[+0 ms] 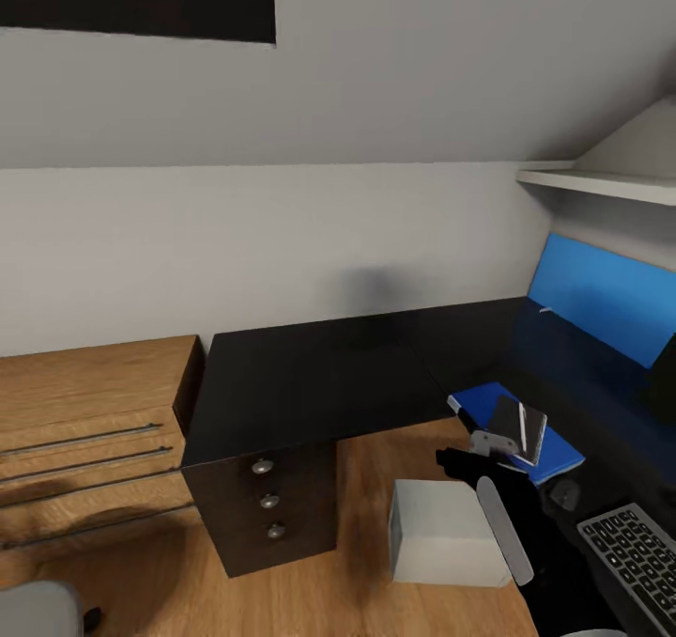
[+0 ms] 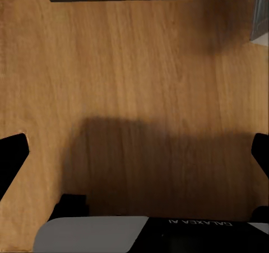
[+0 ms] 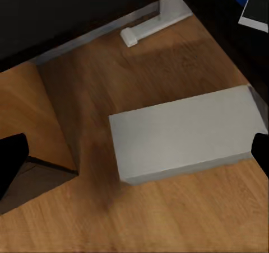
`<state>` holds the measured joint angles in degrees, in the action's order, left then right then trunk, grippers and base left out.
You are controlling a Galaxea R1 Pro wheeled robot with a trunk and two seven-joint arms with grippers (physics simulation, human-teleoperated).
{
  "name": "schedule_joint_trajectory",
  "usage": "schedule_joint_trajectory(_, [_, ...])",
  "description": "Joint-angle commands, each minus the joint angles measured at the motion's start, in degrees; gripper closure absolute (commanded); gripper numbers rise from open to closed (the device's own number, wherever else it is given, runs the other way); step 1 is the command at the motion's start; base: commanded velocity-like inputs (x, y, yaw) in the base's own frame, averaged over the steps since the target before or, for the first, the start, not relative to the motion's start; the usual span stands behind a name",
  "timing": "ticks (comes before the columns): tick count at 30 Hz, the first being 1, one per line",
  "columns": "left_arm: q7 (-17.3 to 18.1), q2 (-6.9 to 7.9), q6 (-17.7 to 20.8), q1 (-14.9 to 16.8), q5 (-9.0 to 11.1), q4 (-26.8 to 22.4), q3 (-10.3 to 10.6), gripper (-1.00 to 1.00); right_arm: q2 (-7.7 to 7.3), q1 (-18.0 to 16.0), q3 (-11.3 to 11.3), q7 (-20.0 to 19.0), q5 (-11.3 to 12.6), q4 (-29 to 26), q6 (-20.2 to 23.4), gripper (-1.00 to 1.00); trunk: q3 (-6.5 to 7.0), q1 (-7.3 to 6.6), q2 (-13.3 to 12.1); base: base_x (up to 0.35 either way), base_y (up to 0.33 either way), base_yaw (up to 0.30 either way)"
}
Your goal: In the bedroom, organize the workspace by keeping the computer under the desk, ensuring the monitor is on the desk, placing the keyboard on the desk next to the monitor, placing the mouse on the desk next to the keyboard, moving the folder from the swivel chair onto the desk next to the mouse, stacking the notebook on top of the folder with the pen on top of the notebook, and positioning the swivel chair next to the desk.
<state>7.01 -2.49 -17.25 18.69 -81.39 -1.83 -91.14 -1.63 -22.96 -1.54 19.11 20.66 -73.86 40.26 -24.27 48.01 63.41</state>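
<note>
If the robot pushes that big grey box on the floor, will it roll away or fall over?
Probably neither. The computer has flat faces and no wheels that show, so it would likely slide on the smooth wood floor. It looks squat and wide, so tipping seems unlikely. It may be heavy for one end effector.

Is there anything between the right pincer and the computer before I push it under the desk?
Nothing visible. In the right wrist view the computer lies straight ahead on bare wood floor, no object between. Beyond it, the space under the desk looks open, with the desk's white leg off to one side.
</note>
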Motion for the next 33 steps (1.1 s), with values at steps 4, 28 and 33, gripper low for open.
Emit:
schedule_joint_trajectory(4, [0.46, -0.06, -0.13, 0.03, -0.26, -0.19, -0.48, -1.00, -0.11, 0.30, -2.22, 0.58, 0.52, -0.04, -0.09, -1.00, -0.06, -0.03, 0.05, -0.282, 0.238, 0.000])
schedule_joint_trajectory(28, [0.37, 0.00, -0.10, 0.03, -0.21, -0.19, -0.51, -1.00, 0.05, 0.46, -20.12, 1.14, 0.22, 16.54, -18.67, -1.00, -0.06, -0.03, 0.05, -0.081, 0.084, 0.000])
schedule_joint_trajectory(33, [0.28, -0.01, 0.02, 0.03, -0.19, -0.19, -0.67, -1.00, 0.99, 0.46, -20.68, 1.11, 0.39, 27.41, -26.01, -1.00, -0.06, -0.03, 0.05, 0.000, 0.000, 0.000])
